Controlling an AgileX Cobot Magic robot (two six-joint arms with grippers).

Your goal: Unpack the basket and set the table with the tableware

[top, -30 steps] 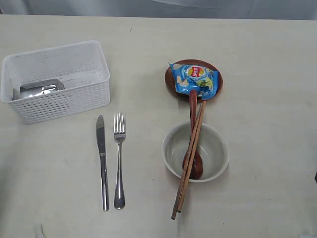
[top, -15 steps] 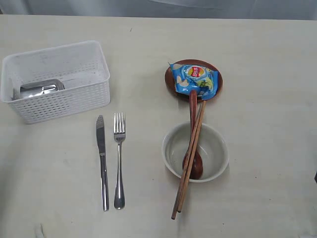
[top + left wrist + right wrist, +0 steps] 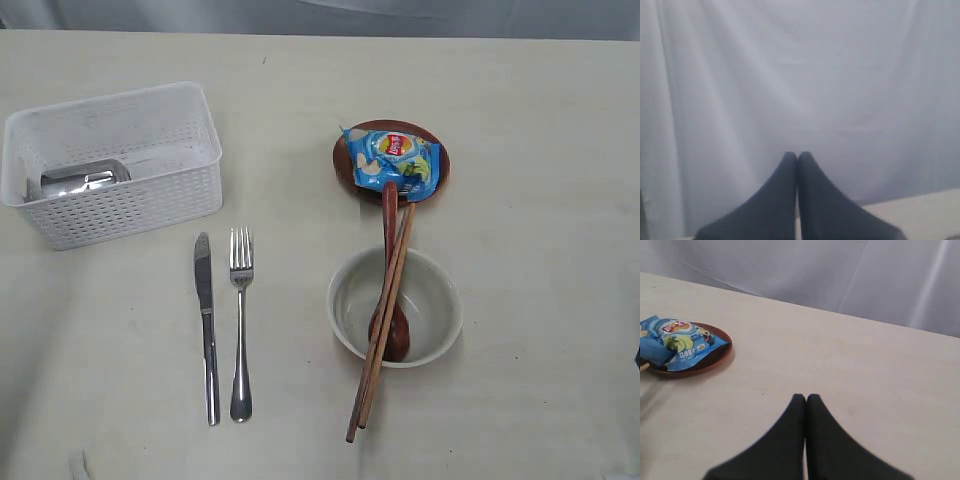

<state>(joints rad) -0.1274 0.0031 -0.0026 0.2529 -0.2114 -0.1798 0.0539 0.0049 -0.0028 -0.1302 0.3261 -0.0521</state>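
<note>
Left gripper (image 3: 797, 157): jaws pressed together, holding nothing, raised off the work and facing a pale curtain (image 3: 790, 75), with only a strip of table at the frame's edge. Right gripper (image 3: 806, 399): likewise closed and empty, poised above a bare stretch of the table (image 3: 540, 300), well apart from any tableware. Neither arm appears in the exterior view.

Nearest the right gripper, the round brown plate (image 3: 395, 125) lies flat on the table with a blue chip bag (image 3: 393, 160) on top of it, covering most of its face. Just beside the plate stands the pale bowl (image 3: 440, 300). The brown wooden spoon (image 3: 390, 215) rests with its head in the bowl and its handle reaching to the plate's edge. The wooden chopsticks (image 3: 372, 380) lie across the bowl as a close pair, their far ends overhanging onto the table.

To the left, the knife (image 3: 206, 320) and fork (image 3: 240, 320) lie side by side, parallel and close together. Beyond them sits the white perforated basket (image 3: 150, 210), holding only the steel cup (image 3: 82, 179), tipped on its side against one end.

Progress, as judged: unpacking is nearly complete, the cup being the one piece left inside. The setting looks provisional, since the bag occupies the plate and the spoon and chopsticks rest in the bowl.
</note>
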